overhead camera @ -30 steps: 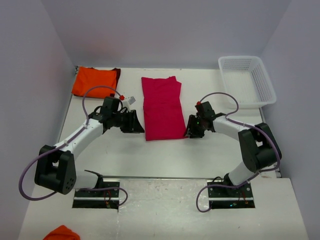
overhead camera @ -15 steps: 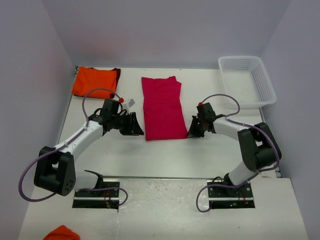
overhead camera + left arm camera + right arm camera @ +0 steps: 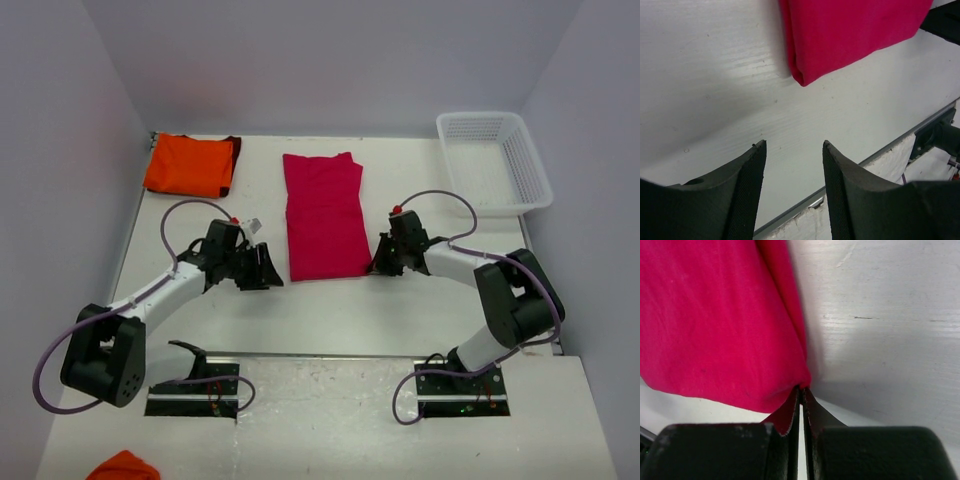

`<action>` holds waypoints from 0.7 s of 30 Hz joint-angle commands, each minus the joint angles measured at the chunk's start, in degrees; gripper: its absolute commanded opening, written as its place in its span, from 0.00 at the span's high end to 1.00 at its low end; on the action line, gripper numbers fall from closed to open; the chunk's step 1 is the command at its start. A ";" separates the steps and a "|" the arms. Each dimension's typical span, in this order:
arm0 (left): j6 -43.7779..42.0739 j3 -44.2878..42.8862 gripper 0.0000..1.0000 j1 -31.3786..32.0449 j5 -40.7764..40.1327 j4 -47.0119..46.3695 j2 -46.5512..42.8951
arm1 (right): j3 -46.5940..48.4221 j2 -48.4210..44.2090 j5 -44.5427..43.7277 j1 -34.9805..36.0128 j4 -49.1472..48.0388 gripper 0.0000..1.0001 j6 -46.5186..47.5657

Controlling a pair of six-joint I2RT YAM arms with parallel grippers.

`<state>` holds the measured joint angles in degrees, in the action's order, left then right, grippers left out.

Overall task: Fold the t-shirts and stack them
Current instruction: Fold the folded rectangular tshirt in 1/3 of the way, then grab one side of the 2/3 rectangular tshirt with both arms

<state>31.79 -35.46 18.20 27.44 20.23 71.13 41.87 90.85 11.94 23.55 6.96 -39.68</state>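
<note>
The crimson-pink t-shirt (image 3: pixel 325 215) lies as a long folded strip in the middle of the table. My right gripper (image 3: pixel 378 263) is at its near right corner and is shut on that corner; the right wrist view shows cloth (image 3: pixel 715 315) pinched between the closed jaws (image 3: pixel 801 389). My left gripper (image 3: pixel 272 268) sits just left of the shirt's near left corner, apart from it. In the left wrist view it (image 3: pixel 794 145) is open with only bare table between its fingers, and the shirt's corner (image 3: pixel 850 30) lies ahead. The orange t-shirt (image 3: pixel 190 165) rests folded at the back left.
A white lattice basket (image 3: pixel 495 160) stands at the back right corner. A scrap of orange cloth (image 3: pixel 125 467) shows on the near ledge at the bottom left. Both arm bases (image 3: pixel 195 385) are bolted along the table's near edge.
The right gripper has shut on the pink shirt's near right corner. The left gripper has drawn back toward the near side, away from the shirt, and its jaws have opened wider.
</note>
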 commanded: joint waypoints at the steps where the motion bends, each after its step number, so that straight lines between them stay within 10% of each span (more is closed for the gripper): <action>1: 2.57 0.13 0.50 2.36 -8.34 -5.46 -0.47 | -0.82 0.12 -5.53 1.67 0.42 1.00 0.74; 21: 24.46 14.80 0.62 8.35 -23.05 -27.86 -2.93 | 0.49 -1.29 -8.69 6.77 1.12 1.00 0.13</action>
<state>52.05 -22.17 26.15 7.16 0.51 69.56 41.85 89.60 5.02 29.41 6.87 -39.66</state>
